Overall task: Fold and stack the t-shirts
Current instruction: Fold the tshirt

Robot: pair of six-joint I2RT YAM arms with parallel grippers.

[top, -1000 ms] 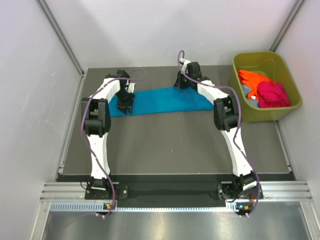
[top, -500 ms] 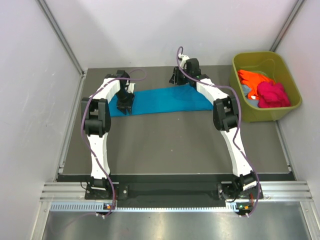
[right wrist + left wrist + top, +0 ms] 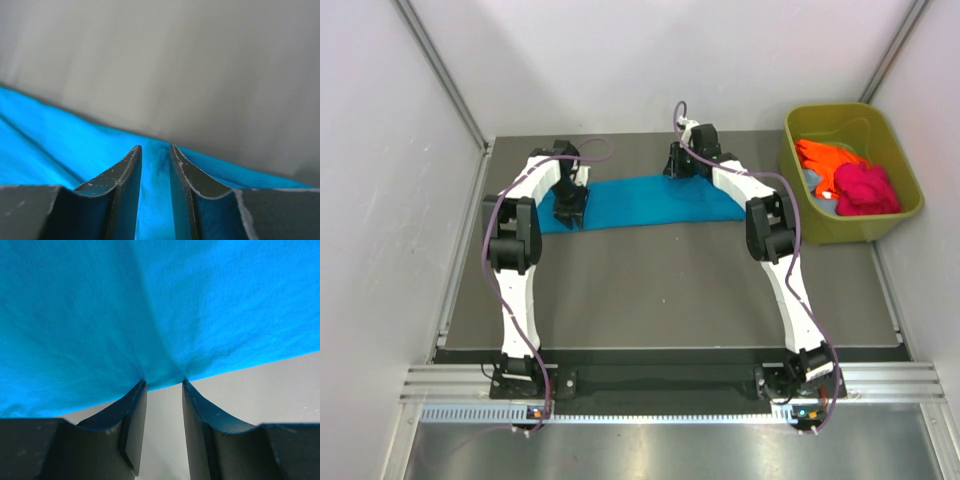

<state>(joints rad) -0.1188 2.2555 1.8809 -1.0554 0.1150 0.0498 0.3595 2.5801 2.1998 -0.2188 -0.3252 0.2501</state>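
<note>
A teal-blue t-shirt (image 3: 650, 202) lies as a long folded strip across the back of the table. My left gripper (image 3: 570, 212) is at its near left edge. In the left wrist view the cloth (image 3: 150, 305) puckers into the nearly closed tips of the left gripper (image 3: 163, 382). My right gripper (image 3: 677, 168) is at the strip's far edge. In the right wrist view the right gripper (image 3: 155, 146) stands narrow, with teal cloth (image 3: 60, 145) between its closing fingers. An orange shirt (image 3: 825, 158) and a magenta-pink shirt (image 3: 865, 188) lie bunched in the tub.
The olive-green plastic tub (image 3: 835, 108) stands at the back right, on the dark table (image 3: 670, 290). White walls close in the left, back and right sides. Both arms reach from the near edge to the back of the table.
The right gripper pulled back off the shirt's far edge half a second ago and has come down onto that edge again. The left gripper and the shirt have not moved.
</note>
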